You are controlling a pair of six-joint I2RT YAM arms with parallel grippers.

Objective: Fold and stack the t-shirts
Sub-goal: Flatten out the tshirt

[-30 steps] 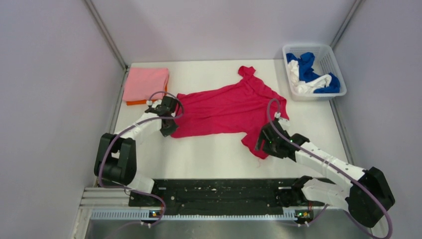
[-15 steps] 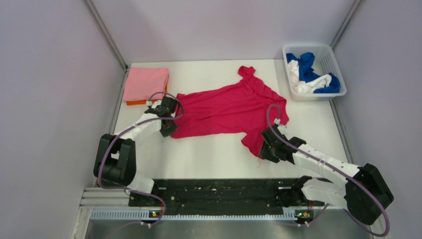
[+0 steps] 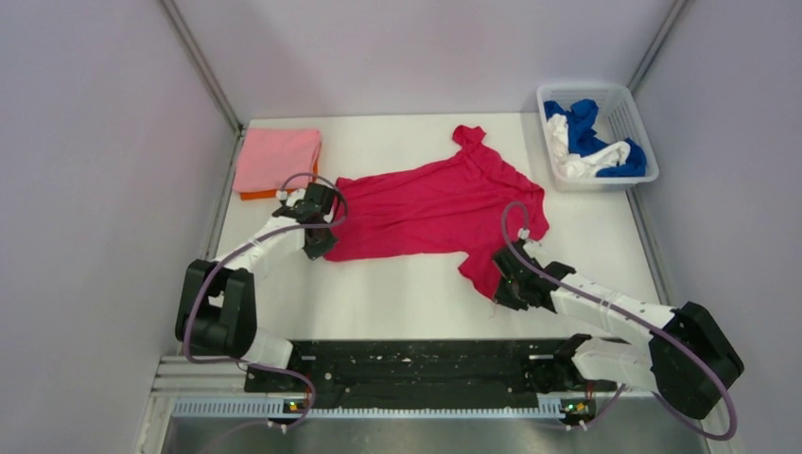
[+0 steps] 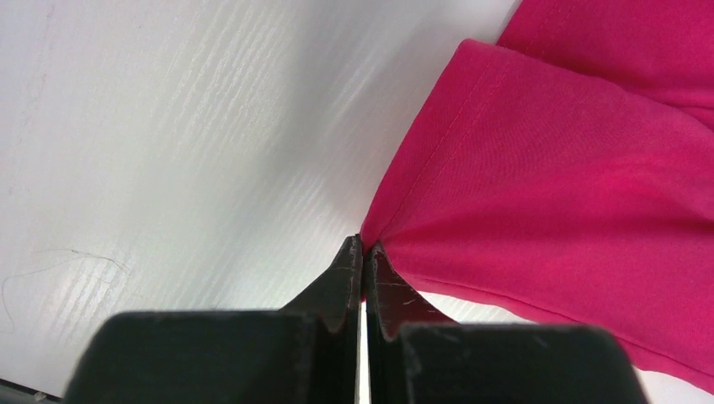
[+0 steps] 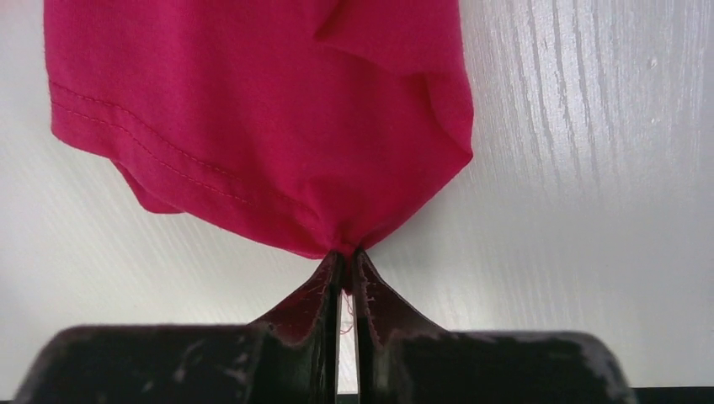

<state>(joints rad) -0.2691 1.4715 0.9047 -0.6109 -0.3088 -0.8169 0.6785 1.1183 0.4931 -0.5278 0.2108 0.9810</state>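
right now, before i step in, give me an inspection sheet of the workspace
surface: white table, faint grain
job's things: crimson-pink shirt spread mid-table, unfolded; light pink shirt folded on top of orange shirt at far left; blue shirt and white shirt bunched in the basket
clutter: thin loose thread on the table by the left gripper
grippers: left gripper shut on the crimson-pink shirt's left edge; right gripper shut on its near corner
cables: purple cable looped along each arm
surroundings: plain walls on three sides
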